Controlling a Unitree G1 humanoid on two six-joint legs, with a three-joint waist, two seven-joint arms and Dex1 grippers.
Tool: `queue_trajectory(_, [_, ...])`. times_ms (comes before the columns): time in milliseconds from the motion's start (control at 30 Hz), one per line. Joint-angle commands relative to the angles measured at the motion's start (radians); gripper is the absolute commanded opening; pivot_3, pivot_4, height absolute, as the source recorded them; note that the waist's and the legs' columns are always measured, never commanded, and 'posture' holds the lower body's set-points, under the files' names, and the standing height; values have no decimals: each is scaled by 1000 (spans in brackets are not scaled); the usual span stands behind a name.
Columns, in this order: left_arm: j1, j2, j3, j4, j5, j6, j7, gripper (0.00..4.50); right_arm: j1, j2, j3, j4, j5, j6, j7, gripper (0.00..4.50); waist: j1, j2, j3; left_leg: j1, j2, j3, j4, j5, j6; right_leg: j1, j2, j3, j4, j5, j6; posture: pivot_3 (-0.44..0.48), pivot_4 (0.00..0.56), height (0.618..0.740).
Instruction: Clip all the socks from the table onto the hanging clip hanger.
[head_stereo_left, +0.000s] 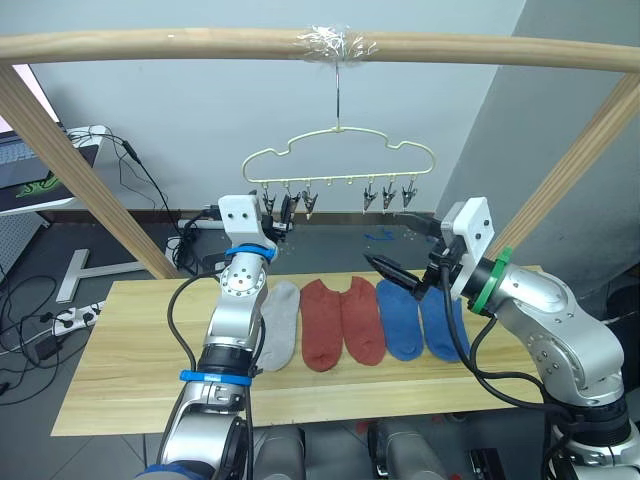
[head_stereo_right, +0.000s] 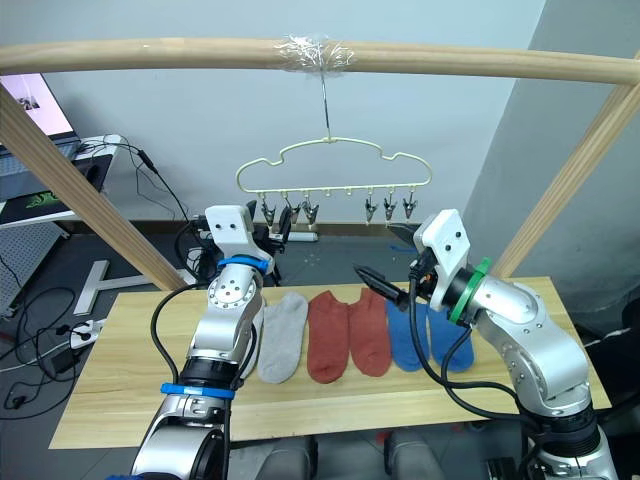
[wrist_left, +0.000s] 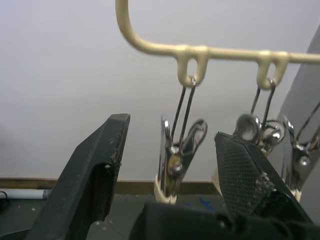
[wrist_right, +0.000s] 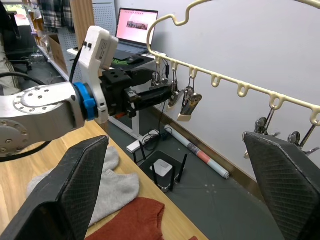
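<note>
Socks: five lie side by side on the table (head_stereo_left: 120, 360), toes toward the near edge; from the robot's left, one grey sock (head_stereo_left: 279, 325), two rust red socks (head_stereo_left: 342, 322), two blue socks (head_stereo_left: 418, 318); neighbours touch or overlap at their edges; in the right wrist view two grey socks (wrist_right: 107, 180) lie beside a red one.
Table: light wooden planks; the row of socks sits near its middle, toward the far edge.
Right gripper (head_stereo_left: 392, 270): raised above the blue socks, pointing toward the robot's left; fingers spread wide apart; nothing between them.
Left gripper (head_stereo_left: 282, 212): raised to the level of the clip row, at its left end; fingers (wrist_left: 97, 170) spread, one metal clip (wrist_left: 175, 160) hanging between them; contact with the clip cannot be determined.
Clip hanger (head_stereo_left: 340, 155): cream wire, wavy outline; hangs by its hook from a wooden bar (head_stereo_left: 150, 45), behind and above the table; a row of grey clips (head_stereo_left: 390, 195) hangs along its lower wire; no sock on any clip.
Background: laptop (wrist_right: 136, 27) on a small desk.
</note>
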Motion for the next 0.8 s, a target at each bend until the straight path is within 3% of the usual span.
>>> queue_trajectory(33, [-18,-3,-2,-19,17,-30,19,3049,-22,-9,-23,-39,19,-2,-6,4500,0,0,0,0,0,0,0,0,0,0,0,0,0,0,0,11,198,740])
queue_trajectory(533, [-25,-2,3,-8,8,-45,19,3049,-28,-12,-24,-27,22,-9,-6,4500,-1,0,0,0,0,0,0,0,0,0,0,0,0,0,0,21,194,740])
queue_trajectory(800, [-24,-2,5,-8,-8,-49,6,645,-31,-15,-31,-26,30,-5,-6,4500,-1,0,1,0,0,0,0,0,0,0,0,0,0,0,0,22,200,740])
